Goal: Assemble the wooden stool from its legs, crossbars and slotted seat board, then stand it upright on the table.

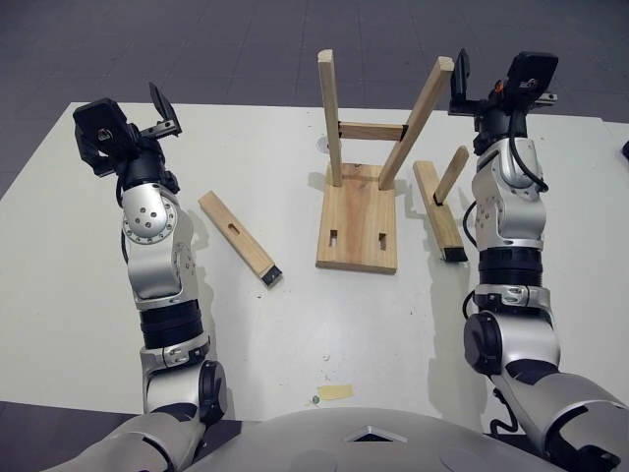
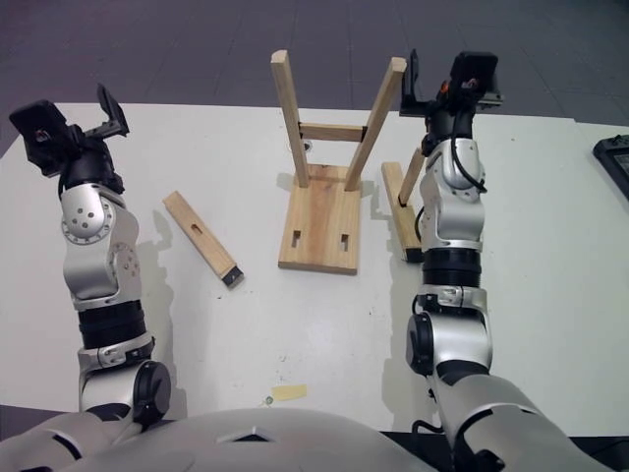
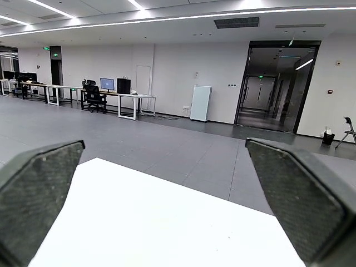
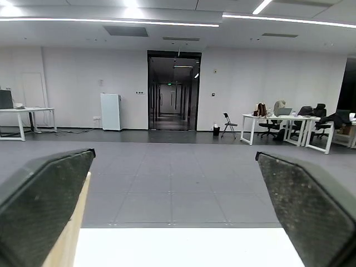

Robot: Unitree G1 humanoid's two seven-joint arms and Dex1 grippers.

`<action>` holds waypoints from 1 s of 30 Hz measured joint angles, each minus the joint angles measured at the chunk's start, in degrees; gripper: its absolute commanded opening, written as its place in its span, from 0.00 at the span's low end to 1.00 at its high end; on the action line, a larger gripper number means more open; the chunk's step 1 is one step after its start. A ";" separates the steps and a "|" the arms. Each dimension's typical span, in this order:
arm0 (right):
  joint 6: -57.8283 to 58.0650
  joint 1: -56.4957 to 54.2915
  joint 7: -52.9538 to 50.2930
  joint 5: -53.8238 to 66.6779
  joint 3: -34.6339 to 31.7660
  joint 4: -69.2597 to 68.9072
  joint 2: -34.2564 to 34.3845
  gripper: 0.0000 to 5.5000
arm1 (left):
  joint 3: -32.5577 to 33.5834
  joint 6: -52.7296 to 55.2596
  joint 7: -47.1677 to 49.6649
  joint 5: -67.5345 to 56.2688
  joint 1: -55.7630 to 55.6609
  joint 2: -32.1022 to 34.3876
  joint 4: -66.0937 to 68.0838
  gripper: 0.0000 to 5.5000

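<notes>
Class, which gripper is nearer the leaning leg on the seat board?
Right. The right gripper is beside the top of the leaning leg; the left gripper is far off at the left side of the table.

Seat board (image 1: 356, 228): 1. Legs (image 1: 330, 118): 4 (2 upright, 2 lying flat). Crossbars (image 1: 371, 130): 2. Yellow paper slip (image 1: 334, 391): 1.

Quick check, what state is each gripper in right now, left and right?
Left gripper: jaws open, holding nothing.
Right gripper: jaws open, holding nothing; a stool leg stands close beside it.
</notes>
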 measured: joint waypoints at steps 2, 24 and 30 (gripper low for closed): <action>0.05 -0.67 -0.95 -1.32 0.80 1.30 -0.69 0.98 | 0.01 0.04 0.01 0.01 0.01 0.01 -0.29 0.98; 1.24 -1.76 -2.26 5.39 -5.95 -0.89 0.68 0.98 | -0.30 0.02 -0.02 0.06 0.42 -0.02 0.18 0.98; 3.86 -2.76 -4.37 3.99 -4.51 -1.50 0.83 0.98 | -0.32 0.02 -0.02 0.06 0.42 -0.02 0.17 0.98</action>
